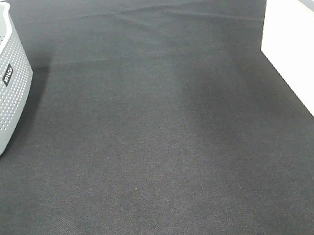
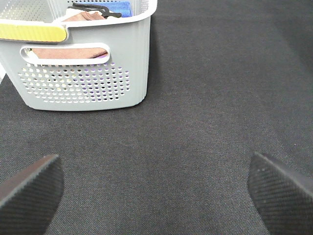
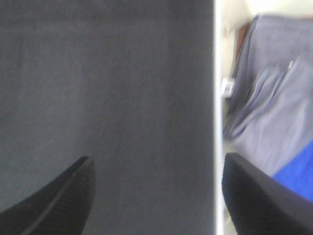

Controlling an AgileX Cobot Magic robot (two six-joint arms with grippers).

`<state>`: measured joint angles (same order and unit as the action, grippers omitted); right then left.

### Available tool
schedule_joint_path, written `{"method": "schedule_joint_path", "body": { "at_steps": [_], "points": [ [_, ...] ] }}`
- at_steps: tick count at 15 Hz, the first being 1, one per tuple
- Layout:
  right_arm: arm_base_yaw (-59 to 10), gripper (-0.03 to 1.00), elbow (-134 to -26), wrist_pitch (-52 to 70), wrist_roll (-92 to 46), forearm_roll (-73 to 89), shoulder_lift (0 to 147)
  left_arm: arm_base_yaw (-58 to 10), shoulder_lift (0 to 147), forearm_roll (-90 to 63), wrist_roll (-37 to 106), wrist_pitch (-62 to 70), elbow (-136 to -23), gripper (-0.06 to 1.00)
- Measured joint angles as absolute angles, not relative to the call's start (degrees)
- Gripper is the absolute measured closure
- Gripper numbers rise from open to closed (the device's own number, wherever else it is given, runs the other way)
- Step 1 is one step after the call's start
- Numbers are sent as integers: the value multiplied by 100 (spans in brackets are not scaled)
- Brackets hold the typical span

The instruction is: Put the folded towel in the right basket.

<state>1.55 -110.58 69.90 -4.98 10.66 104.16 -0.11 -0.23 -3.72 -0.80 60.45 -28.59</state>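
A grey perforated basket (image 1: pixel 0 94) stands at the left edge of the dark cloth; the left wrist view shows it too (image 2: pixel 127 63). Inside it lie folded towels: a brownish-pink one (image 2: pixel 68 52) seen through the handle slot and a blue one (image 2: pixel 120 7) further back. A white basket (image 1: pixel 298 46) stands at the right edge. My left gripper (image 2: pixel 156 191) is open and empty, above the cloth a short way from the grey basket. My right gripper (image 3: pixel 156 191) is open and empty over the dark cloth beside a white edge (image 3: pixel 215 117). Neither gripper shows in the exterior view.
Dark cloth (image 1: pixel 159 139) covers the table between the two baskets. Past the white edge in the right wrist view lie grey-blue fabric (image 3: pixel 274 107) and a blue patch (image 3: pixel 298 171); I cannot tell whether they are inside the white basket.
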Motion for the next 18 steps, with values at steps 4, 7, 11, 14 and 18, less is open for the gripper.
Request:
{"method": "schedule_joint_path", "body": {
  "at_steps": [4, 7, 11, 14, 18],
  "points": [
    [155, 28, -9677, 6990, -464, 934, 9391, -11, -23, -372, -80, 6045, -2859, -2],
    [155, 28, -8434, 6990, -453, 871, 8342, -11, -23, -372, -80, 6045, -2859, -2],
    [155, 28, -6755, 6990, -453, 865, 6744, -11, -23, -372, -80, 6045, -2859, -2],
    [155, 28, -5329, 6990, -453, 865, 5237, -11, -23, -372, -80, 6045, -2859, -2],
    [155, 28, -3936, 7002, -453, 716, 3472, -11, -23, -372, -80, 6045, -2859, -2]
  ]
}}
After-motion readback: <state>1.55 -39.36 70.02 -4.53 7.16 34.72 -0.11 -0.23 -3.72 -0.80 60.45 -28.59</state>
